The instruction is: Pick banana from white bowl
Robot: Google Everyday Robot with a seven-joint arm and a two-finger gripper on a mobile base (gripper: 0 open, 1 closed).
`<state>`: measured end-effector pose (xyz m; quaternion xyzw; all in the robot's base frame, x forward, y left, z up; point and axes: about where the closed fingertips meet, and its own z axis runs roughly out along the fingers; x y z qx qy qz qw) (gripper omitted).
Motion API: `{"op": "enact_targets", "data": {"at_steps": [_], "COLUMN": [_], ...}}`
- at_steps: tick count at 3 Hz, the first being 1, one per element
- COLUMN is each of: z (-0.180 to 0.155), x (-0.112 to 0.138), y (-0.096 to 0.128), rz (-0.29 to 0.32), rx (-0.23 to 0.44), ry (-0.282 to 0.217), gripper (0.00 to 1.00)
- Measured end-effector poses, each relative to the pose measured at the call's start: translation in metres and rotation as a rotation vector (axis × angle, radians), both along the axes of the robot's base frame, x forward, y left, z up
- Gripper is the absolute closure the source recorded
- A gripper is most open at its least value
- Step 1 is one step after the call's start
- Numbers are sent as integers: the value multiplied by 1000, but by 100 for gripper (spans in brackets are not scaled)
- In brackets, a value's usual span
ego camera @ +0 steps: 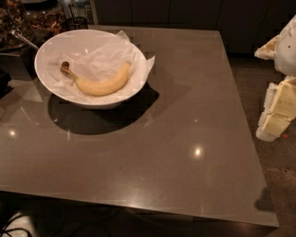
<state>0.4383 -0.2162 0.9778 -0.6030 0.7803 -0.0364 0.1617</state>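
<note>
The banana (101,84) is pale yellow and curved, with a dark brown stem tip pointing left. It lies on crumpled white paper inside the white bowl (46,74), which stands at the table's back left. My gripper (274,121) is at the right edge of the view, beyond the table's right side and far from the bowl. It holds nothing that I can see.
The grey glossy table (175,139) has its front edge near the bottom and its right edge running toward the gripper. Containers of dark food (27,21) and a metal handle (23,39) sit behind the bowl at the top left. Dark cabinets (185,14) stand behind the table.
</note>
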Motion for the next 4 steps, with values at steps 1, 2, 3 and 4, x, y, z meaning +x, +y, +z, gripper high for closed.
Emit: {"op": "enact_targets", "data": {"at_steps": [1,2,3,4], "z": [4,8,4,-1], "x": [4,21,40,54], "y": [4,26,56,83], "rz": [-6,40,119,182], "rx": [-11,-46,-92,-147], "ry": [-4,25,64,53], "gripper": [0,0,0,0]}}
